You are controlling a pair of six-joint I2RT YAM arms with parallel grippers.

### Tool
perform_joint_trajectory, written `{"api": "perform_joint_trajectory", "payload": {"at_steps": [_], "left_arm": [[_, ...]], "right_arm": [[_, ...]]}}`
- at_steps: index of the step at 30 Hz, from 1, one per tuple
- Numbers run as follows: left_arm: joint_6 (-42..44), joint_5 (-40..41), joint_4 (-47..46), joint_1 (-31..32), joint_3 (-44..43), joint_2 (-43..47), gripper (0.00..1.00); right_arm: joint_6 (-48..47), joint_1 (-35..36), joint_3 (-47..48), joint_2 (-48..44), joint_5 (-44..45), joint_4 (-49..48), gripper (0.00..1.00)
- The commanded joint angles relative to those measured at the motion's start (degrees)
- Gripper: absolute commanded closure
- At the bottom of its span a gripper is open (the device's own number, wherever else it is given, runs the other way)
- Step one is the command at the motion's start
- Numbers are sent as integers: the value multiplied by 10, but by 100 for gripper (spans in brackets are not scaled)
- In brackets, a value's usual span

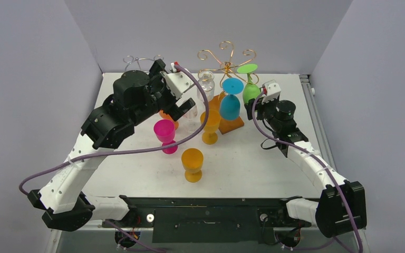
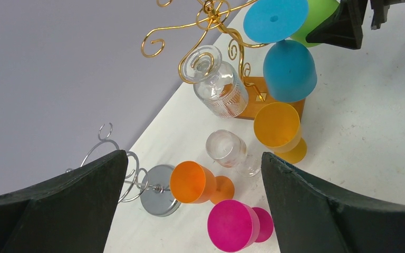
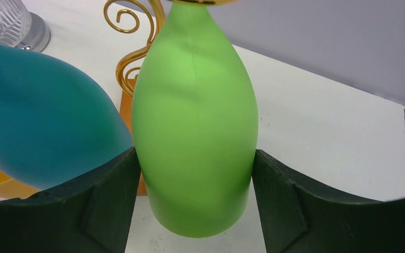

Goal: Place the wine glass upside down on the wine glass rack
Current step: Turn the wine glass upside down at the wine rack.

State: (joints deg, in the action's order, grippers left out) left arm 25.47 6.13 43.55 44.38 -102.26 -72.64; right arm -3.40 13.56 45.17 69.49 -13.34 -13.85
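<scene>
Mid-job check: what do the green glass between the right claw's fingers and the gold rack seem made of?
The green glass: likely plastic, opaque, satin finish; even colour, soft highlights, nothing shows through. The rack: likely metal wire, polished gold finish; thin curled rods with bright glints. Neither is certain.

a lab test cell: plain grey partition walls [image 1: 31, 79] boxed closely round a white worktable [image 1: 253, 163].
</scene>
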Motion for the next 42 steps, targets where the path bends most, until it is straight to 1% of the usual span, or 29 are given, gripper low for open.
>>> {"api": "perform_joint_trajectory", "payload": {"at_steps": [1,15,23,34,36,39,41,42], "left_arm": [[-17,-2,-17,-8,-12,-3,4],[-16,5,-17,-8,-28,-9,4],[-14,10,-23,-8,-26,-10,4],[-17,11,-29,-8,-22,-10,4],[-16,11,-31,-8,-18,-8,4],[-16,13,-32,-8,-17,-7,4],[-15,14,-32,-8,-17,-8,4],[-15,15,-33,-8,-17,-8,4]], "right_arm": [[12,2,-12,-33,-19,-57,47],[13,1,-31,-55,-39,-49,48],[34,1,-71,-74,-26,-91,48],[115,-31,-122,-87,-18,-178,46],[130,-35,-123,-80,-17,-184,45],[143,-35,-112,-60,-23,-168,41],[157,-35,-101,-43,-36,-155,19],[162,-36,-96,-36,-43,-147,18]]}}
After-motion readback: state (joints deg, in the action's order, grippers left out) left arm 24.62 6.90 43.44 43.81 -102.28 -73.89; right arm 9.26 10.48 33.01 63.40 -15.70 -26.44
